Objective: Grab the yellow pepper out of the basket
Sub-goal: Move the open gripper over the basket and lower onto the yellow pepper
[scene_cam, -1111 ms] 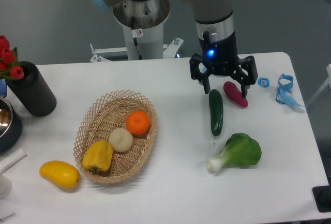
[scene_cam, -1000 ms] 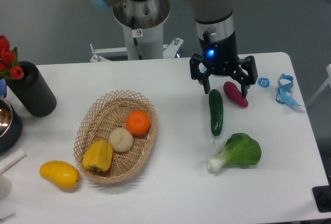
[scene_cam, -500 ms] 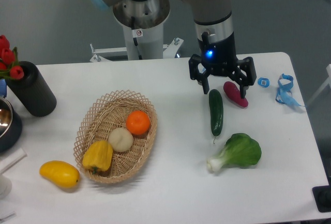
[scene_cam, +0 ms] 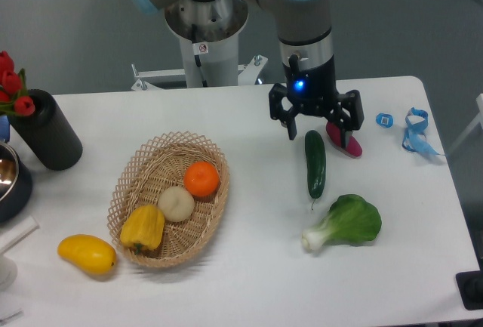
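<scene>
Nearest to you, mango-like fruit (scene_cam: 87,254): lying on the table just outside the basket's near end; you are not being asked for this one.
Yellow pepper (scene_cam: 143,228): sitting in the near end of the basket (scene_cam: 213,216), touching the pale round fruit (scene_cam: 176,203); nothing is gripping it.
Orange (scene_cam: 201,179): resting further back in the basket, beside the pale fruit.
Bok choy (scene_cam: 346,223) and cucumber (scene_cam: 315,163): lying on the table to the right, well apart from the basket.
Gripper (scene_cam: 317,128): hanging over the cucumber's far tip, next to a magenta vegetable (scene_cam: 343,137); its jaws are spread wide and holding nothing.
Progress: you are looking at a task not yet begun in effect; crossing to the basket, descending, closing on the pepper and lifting are all remaining.
</scene>
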{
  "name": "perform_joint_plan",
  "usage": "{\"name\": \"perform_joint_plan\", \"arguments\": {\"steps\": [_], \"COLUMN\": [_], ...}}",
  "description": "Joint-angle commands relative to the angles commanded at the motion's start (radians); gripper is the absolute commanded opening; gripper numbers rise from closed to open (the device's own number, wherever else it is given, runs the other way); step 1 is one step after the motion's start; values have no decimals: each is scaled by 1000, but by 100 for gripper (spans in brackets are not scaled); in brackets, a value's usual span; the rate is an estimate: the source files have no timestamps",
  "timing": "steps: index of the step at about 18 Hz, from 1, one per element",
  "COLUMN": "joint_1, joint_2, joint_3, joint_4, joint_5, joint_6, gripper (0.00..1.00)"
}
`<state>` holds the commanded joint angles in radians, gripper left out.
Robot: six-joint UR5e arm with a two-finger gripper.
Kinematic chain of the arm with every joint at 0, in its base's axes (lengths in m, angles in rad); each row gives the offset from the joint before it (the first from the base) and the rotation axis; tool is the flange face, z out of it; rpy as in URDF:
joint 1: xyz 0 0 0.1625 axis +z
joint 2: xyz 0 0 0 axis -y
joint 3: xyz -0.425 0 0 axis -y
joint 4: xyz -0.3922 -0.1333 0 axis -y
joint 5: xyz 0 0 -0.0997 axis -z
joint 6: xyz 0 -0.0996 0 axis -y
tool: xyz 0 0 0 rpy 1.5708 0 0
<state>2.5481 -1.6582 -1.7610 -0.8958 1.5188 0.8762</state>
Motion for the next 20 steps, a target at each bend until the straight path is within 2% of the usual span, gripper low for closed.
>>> {"name": "perform_joint_plan", "arguments": {"steps": [4,8,10,15,18,20], "joint_1": [-45,-68,-94,-190,-252,-282], "joint_2": [-5,-17,-31,-115,-175,-186], "joint_3": [-15,-21,-26,-20,-11,-15], "joint_4": [-2,-5,-2,8,52,54], "joint_5": [-86,-244,-253,-253,-253,-258], "joint_6": [-129,-255,-290,-310,-316,-318], "gripper": [100,100,100,100,100,100]}}
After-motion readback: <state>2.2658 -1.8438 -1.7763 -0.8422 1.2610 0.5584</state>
